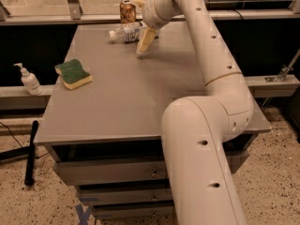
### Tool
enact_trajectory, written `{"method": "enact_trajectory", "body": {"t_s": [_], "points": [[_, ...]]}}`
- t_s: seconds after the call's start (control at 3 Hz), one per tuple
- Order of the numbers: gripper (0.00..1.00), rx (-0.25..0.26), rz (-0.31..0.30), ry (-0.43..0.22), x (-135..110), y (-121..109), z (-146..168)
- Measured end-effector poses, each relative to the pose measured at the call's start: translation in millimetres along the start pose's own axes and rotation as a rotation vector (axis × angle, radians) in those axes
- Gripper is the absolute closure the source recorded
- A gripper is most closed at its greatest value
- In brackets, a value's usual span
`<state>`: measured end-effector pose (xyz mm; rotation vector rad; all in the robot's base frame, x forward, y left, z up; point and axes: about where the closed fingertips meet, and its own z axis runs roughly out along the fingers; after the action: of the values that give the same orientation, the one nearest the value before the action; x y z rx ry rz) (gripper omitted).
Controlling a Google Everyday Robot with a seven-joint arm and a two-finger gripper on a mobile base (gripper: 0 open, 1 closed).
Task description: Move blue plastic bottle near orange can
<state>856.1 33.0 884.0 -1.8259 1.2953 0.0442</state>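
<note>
The bottle (126, 32) lies on its side at the far end of the grey table (136, 107), cap pointing left. Just past it the orange can (127, 11) stands upright at the far edge. The two look near each other but not touching, so I'd say the job is as good as done, with the bottle where it was meant to end up.

The claw (141, 48) hangs just right of the bottle, tip pointing down and some way above the tabletop. It carries nothing that I can see. It is wide open, as I can tell from where I stand, because it shows as two pale fingers spread apart. I cannot say whether its upper part brushes the bottle's right end. The bottle looks set down flat, perhaps because a light plastic one tips easily when stood on end.

The big white arm (211, 60) reaches up the right side of the table from the near edge, and nothing lies under it. A green and yellow sponge (73, 73) sits on the left side, well clear of everything. A small white pump bottle (29, 80) stands on the ledge off to the left. The only real risk I see is the claw nudging the bottle, which would roll.
</note>
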Motion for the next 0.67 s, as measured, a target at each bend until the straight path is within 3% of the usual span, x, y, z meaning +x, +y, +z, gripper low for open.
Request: {"method": "enact_trajectory", "body": {"t_s": [0.33, 0.67], "points": [[0.00, 0.050, 0.144, -0.042, 19.4, -2.4, -30.0], [0.00, 0.127, 0.378, -0.115, 49.6, -3.7, -88.4]]}}
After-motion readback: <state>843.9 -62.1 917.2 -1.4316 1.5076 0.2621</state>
